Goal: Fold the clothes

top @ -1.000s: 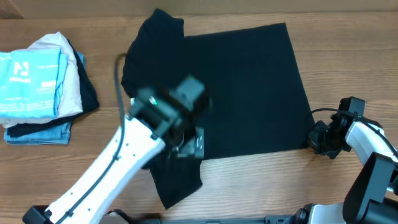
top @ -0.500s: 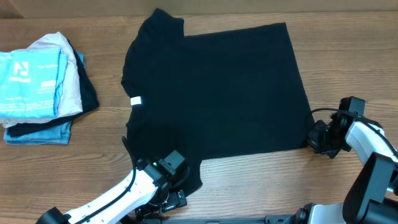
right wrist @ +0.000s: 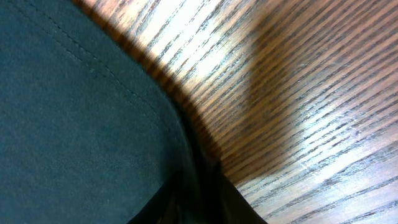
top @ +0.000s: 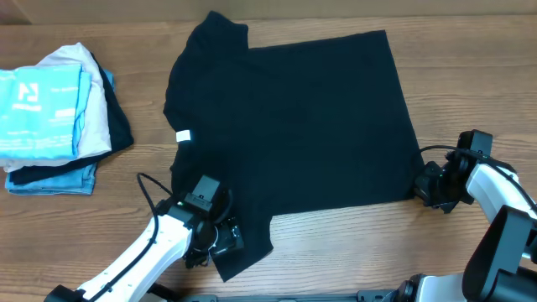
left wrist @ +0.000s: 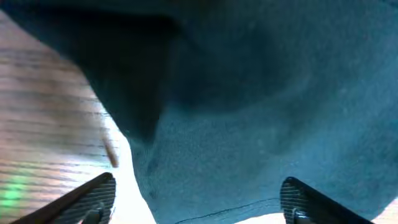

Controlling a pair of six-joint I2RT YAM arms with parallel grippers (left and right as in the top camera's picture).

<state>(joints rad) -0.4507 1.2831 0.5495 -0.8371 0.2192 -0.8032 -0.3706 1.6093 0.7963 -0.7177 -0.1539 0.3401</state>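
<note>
Wooden table (top: 336,252) with a black T-shirt (top: 310,117) spread flat across its middle.
At far left sits a stack of folded garments (top: 50,117), light blue on top. The left gripper (top: 220,239) rests over the shirt's near-left sleeve, fingers (left wrist: 93,196) wide apart; the right gripper (top: 430,189) is pinched together on the near-right hem corner. A small white tag (top: 183,136) shows at the shirt's left edge.
</note>
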